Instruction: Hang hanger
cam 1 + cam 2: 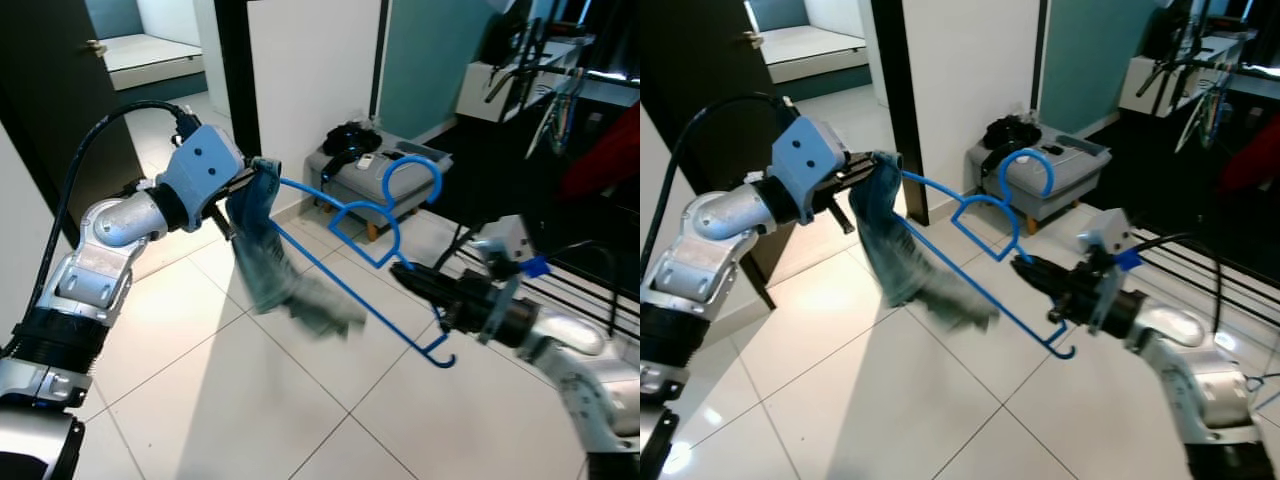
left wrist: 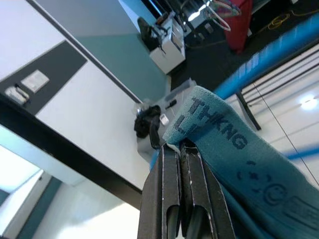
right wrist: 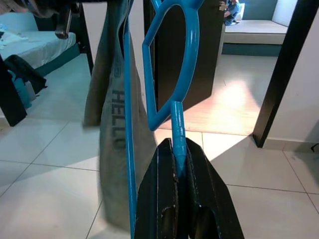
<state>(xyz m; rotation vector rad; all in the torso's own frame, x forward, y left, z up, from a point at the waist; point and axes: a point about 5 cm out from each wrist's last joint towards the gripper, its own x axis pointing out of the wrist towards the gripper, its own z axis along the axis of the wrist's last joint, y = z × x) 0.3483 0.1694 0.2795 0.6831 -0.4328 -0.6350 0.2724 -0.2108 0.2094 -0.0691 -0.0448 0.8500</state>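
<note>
- My left gripper point(image 1: 252, 178) has its fingers clamped on the teal towel point(image 1: 270, 262) at one hanger point(image 1: 350, 262) end.
- My right gripper point(image 3: 179, 167) pinches the hanger's blue bar.

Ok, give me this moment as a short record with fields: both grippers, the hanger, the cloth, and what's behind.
left gripper: shut on cloth at one end of hanger
right gripper: shut on hanger's upper bar
hanger: blue, held in the air between both arms
cloth: teal, printed, draped over hanger
behind: grey footstool on tiled floor
</note>
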